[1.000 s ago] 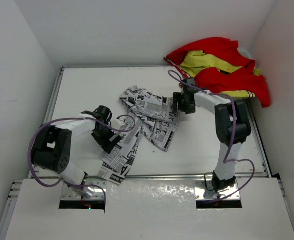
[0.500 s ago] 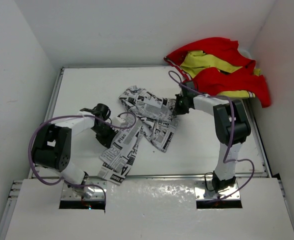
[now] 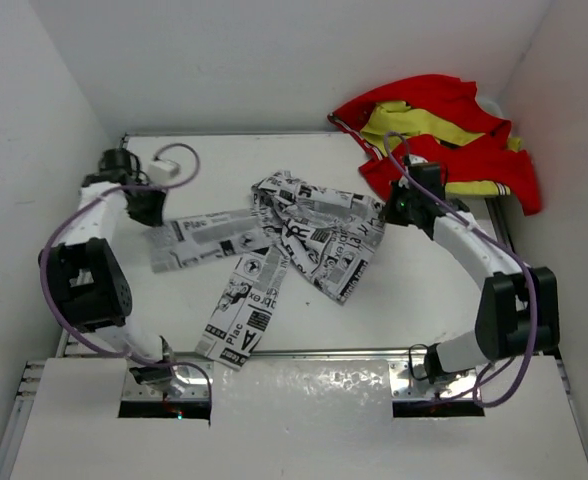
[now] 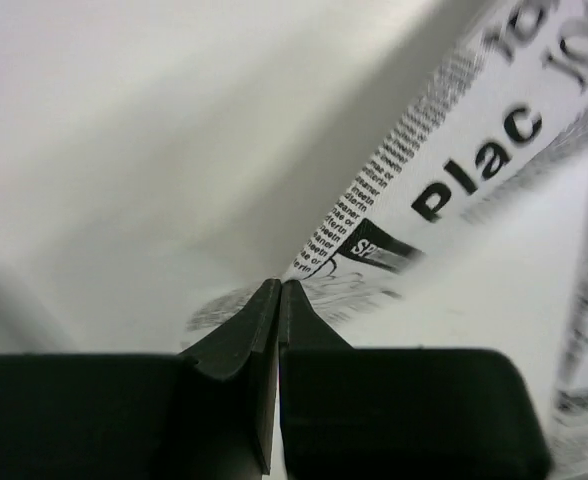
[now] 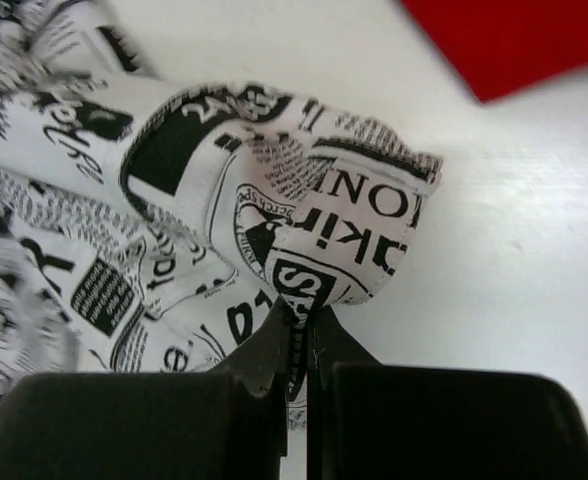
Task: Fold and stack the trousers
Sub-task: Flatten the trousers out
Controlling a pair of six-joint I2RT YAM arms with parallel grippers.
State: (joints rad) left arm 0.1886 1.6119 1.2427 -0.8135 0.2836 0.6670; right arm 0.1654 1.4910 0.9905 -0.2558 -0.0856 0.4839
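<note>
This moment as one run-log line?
left tool: shut on white newspaper-print cloth trousers | right tool: shut on them | fold: not done | red-and-yellow garment: far right corner

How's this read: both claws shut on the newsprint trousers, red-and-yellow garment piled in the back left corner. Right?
One slip: the red-and-yellow garment is piled in the back right corner, as the top external view shows. The rest holds: the left claw and the right claw are each shut on the trousers.

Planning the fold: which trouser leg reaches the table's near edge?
The leg running toward the arm bases; the other leg stretches sideways toward the left end effector.
</note>
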